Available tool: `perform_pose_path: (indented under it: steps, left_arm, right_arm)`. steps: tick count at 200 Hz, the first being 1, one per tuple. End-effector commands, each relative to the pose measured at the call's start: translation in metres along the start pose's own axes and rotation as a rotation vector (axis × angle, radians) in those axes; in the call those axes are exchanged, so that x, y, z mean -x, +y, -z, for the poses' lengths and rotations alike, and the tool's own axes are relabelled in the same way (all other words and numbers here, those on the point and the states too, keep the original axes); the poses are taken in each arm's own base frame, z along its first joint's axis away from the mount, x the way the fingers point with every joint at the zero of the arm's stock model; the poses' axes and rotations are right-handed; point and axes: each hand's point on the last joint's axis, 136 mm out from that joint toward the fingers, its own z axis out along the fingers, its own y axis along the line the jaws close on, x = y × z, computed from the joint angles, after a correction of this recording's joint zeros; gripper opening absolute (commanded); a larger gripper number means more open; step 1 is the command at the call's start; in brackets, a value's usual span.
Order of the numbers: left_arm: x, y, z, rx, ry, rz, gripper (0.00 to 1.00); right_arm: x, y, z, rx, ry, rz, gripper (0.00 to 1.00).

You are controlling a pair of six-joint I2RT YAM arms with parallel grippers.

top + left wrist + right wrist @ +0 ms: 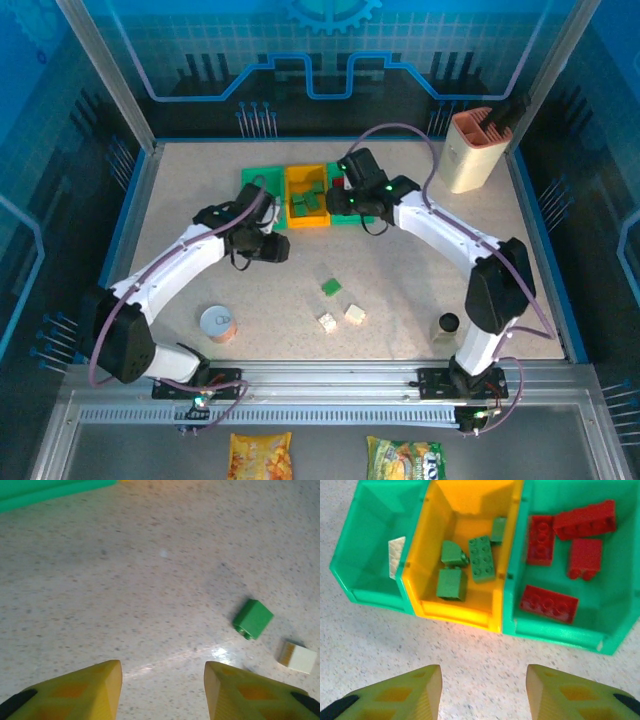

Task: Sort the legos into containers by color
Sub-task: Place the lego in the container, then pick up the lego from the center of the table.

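The left gripper [163,690], spread and empty, hangs over the table [125,590] near 1 green lego [252,618]. The right gripper [484,692], also spread, faces the 3 containers [455,612] holding sorted legos [549,603].

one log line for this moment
left end effector open, empty | right end effector open, empty, by bins | loose: green brick, two cream bricks

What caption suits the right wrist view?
Right jaws stand open near three bins holding a cream brick, green bricks and red bricks.
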Motion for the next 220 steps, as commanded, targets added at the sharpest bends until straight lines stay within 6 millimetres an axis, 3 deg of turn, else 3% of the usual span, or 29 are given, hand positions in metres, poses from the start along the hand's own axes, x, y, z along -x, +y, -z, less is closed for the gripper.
perform_pose_path:
  steps: [1, 58, 76, 110, 158, 220]
  left_arm:
    - [-0.004, -0.021, -0.003, 0.011, 0.032, -0.027, 0.48]
    - [-0.022, -0.084, -0.032, -0.014, 0.090, -0.362, 0.50]
    - [-0.026, -0.095, -0.044, 0.003, 0.114, -0.469, 0.51]
    - [-0.033, -0.106, -0.069, 0.033, 0.201, -0.569, 0.52]
    - [-0.038, -0.122, -0.089, 0.056, 0.271, -0.627, 0.57]
    - [-0.047, -0.117, -0.110, 0.105, 0.369, -0.658, 0.58]
  right_arm:
    - [-0.004, -0.026, 0.023, -0.034, -0.025, -0.033, 0.49]
    - [-0.035, -0.080, 0.052, -0.097, -0.019, -0.088, 0.49]
    - [-0.042, -0.094, 0.060, -0.111, -0.019, -0.105, 0.49]
    - [-0.052, -0.115, 0.076, -0.144, -0.020, -0.125, 0.49]
    - [-0.063, -0.132, 0.095, -0.172, -0.024, -0.142, 0.49]
    - [-0.073, -0.142, 0.108, -0.199, -0.030, -0.155, 0.49]
